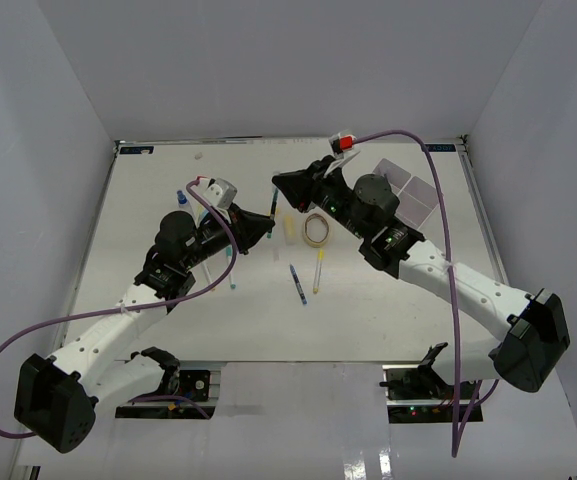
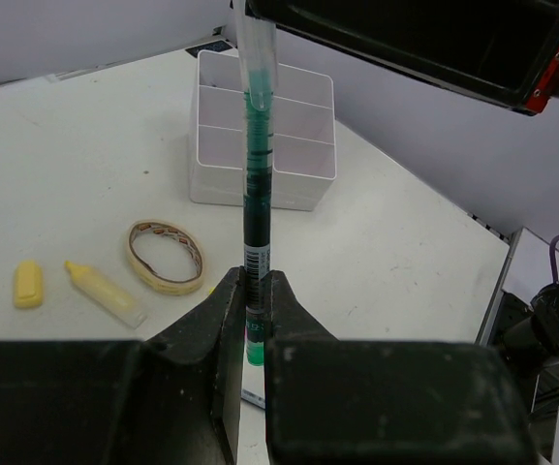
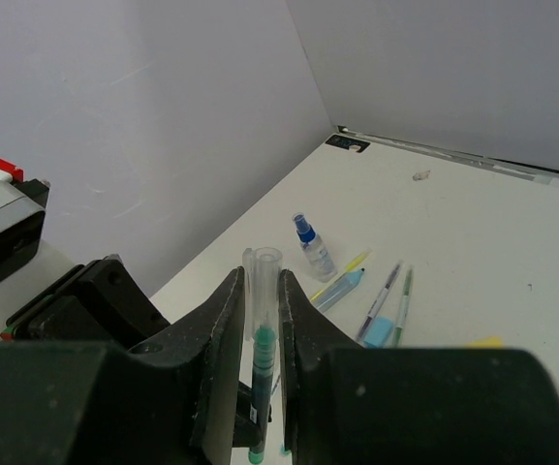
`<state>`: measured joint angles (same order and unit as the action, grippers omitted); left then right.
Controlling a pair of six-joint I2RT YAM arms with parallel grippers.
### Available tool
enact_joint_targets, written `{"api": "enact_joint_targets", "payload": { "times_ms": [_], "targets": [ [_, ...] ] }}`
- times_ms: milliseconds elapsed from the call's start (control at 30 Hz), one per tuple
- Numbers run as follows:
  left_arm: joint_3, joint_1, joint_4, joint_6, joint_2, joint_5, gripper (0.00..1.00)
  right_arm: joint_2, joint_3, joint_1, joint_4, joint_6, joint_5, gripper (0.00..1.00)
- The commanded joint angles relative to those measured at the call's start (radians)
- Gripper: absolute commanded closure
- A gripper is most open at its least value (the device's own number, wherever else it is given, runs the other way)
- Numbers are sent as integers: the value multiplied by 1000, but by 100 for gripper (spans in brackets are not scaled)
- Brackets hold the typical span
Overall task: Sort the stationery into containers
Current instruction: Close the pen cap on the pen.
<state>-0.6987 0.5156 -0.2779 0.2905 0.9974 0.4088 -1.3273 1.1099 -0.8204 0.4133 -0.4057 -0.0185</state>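
Both of your hands are clamped on one thing. The left hand (image 2: 250, 310) grips the lower barrel of the green pen with a clear plastic cap (image 2: 257, 213), and the right hand (image 3: 263, 300) is closed on its capped end, above the middle of the tabletop. If you pull them apart off-axis, I judge the cap could pop off, or the pen could twist loose and drop short of the white three-compartment plastic tray (image 2: 298, 192), which sits well apart at the far right. The left wrist view shows that tray, a tan tape ring (image 2: 166, 257) and a small yellow block (image 2: 28, 284). The right wrist view shows instead a tiny blue-capped bottle (image 3: 313, 247).
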Motion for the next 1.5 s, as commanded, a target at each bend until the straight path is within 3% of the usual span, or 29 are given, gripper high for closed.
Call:
{"api": "enact_joint_targets", "payload": {
  "times_ms": [0,400,1167,1467],
  "targets": [
    [7,-9,-46,13,-39,7,95,34,-22,-8,70,-12,8,92],
    [22,-15,-78,36,-49,25,95,46,-90,-22,154,-30,-8,89],
    [41,-19,-104,9,-69,30,97,50,-96,-48,121,-47,-23,75],
    [34,-19,-98,-17,-65,45,98,46,-82,-59,85,-4,-23,73]
  ]
}}
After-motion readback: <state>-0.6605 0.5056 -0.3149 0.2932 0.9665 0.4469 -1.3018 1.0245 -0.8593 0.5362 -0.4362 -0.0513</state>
